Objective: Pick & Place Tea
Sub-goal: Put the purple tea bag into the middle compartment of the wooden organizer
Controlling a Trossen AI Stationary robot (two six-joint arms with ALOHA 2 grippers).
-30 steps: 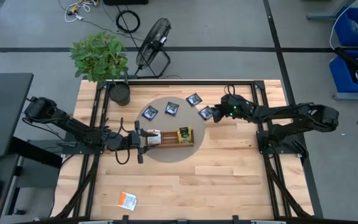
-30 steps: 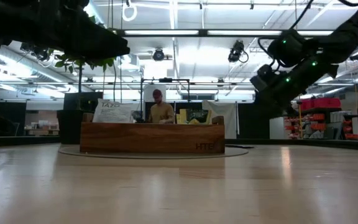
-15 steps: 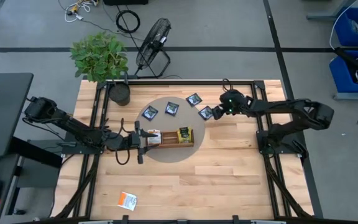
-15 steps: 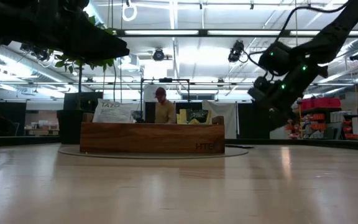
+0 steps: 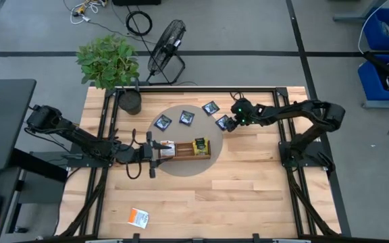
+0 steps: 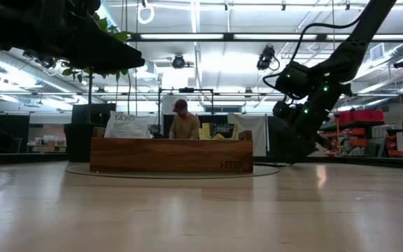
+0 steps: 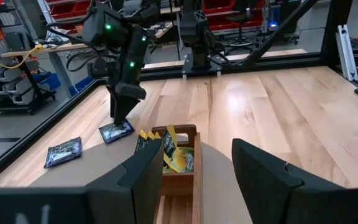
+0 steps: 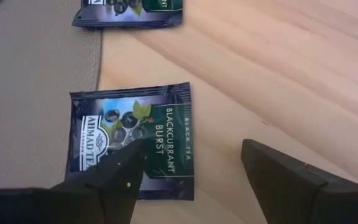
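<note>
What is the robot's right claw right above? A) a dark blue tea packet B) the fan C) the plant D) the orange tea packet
A: the open right gripper hangs over the dark blue tea packet, which lies flat with one finger over it and the other beside it.

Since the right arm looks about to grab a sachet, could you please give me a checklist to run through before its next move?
1. Right tool open: ok, jaws spread wide.
2. Right tool over its target: ok, it is above the navy blackcurrant sachet, right of the tray.
3. Sachet lying flat and free: ok, mostly on the wood, just its edge on the grey mat, apart from the next sachet.
4. Tool touching the sachet: cannot tell.
5. Wooden tray has room: ok; yellow-green sachets already stand at one end.
6. Left tool out of the way: ok, open at the tray's other end.
</note>
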